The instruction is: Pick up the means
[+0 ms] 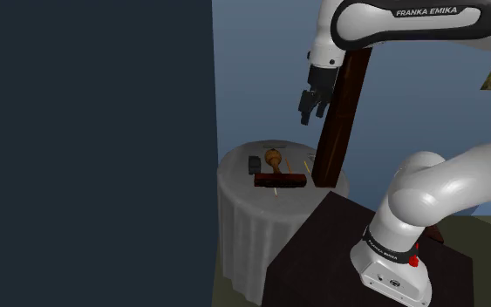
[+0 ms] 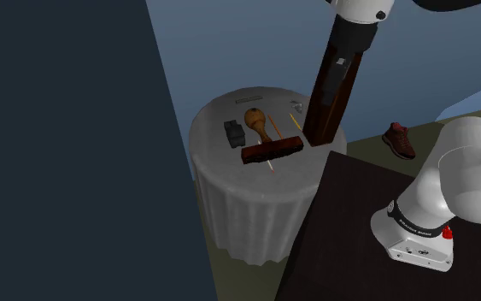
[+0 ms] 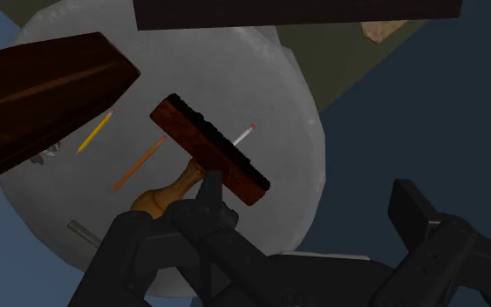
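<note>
Currently the gripper hangs open, fingers well apart, high over the round draped table; the red-brown brush-like block lies flat well below, long axis slanting across the fingers' line, probably wanting a wrist turn.

The glossy white rounded arm has dark grey joint bands, with white "FRANKA EMIKA" lettering at upper right. A small red mark sits lower right, near its base. It ends in an angular all-black two-finger gripper.
</note>
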You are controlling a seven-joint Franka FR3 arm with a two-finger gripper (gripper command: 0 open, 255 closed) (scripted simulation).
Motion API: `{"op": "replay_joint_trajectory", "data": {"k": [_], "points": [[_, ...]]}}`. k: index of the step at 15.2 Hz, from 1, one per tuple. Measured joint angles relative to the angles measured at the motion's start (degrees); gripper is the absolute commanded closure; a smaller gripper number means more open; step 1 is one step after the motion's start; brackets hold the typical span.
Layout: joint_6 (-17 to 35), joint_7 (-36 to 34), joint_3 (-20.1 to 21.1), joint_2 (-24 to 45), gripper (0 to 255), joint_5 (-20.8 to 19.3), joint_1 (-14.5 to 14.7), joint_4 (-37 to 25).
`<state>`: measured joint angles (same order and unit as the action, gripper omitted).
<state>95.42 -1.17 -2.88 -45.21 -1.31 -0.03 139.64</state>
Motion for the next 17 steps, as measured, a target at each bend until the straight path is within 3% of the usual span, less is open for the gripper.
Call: {"op": "replay_joint_trajectory", "data": {"k": [3, 7, 17], "points": [[2.13, -0.75, 0.02, 2.06, 0, 0.01, -0.29, 0.23], [8.81, -3.46, 0.41, 8.76, 0, 0.27, -0.98, 0.59], [24.59, -8.59, -0.67, 30.83, 0, 0.22, -3.28, -4.83]]}}
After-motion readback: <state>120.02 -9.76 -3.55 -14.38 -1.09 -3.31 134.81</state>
